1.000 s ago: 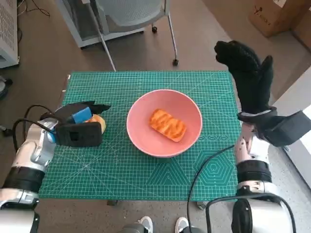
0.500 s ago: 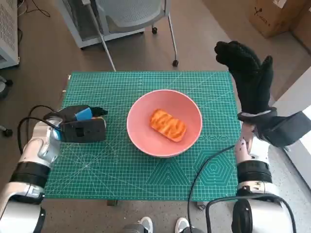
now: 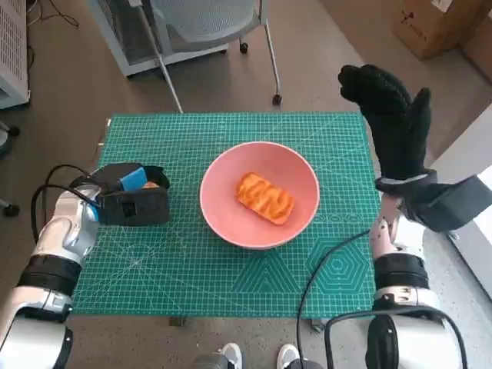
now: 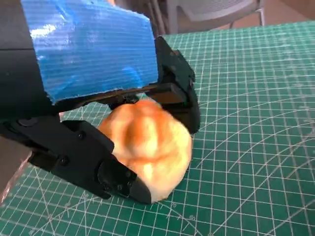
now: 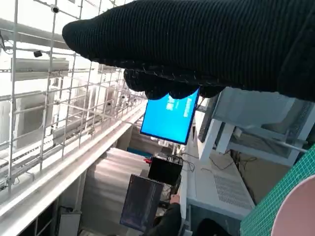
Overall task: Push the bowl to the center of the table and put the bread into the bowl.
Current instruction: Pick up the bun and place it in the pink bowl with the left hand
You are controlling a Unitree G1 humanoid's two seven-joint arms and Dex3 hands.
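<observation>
Green mat: the cutting mat [image 3: 231,269] covers the table, nearest the robot.
Left hand: the left hand [image 3: 131,201] sits low at the mat's left side, fingers wrapped round a golden bread roll [image 4: 147,147] that rests on the mat.
Bowl: the pink bowl [image 3: 219,219] stands about mid-table, so the push looks done.
Bread in bowl: a striped orange pastry [image 3: 265,197] already lies inside.
Left to do: lift the gripped roll across into the bowl, I judge.
Right hand: the right hand [image 3: 393,123] is raised by the far right edge, fingers extended, holding nothing.
</observation>
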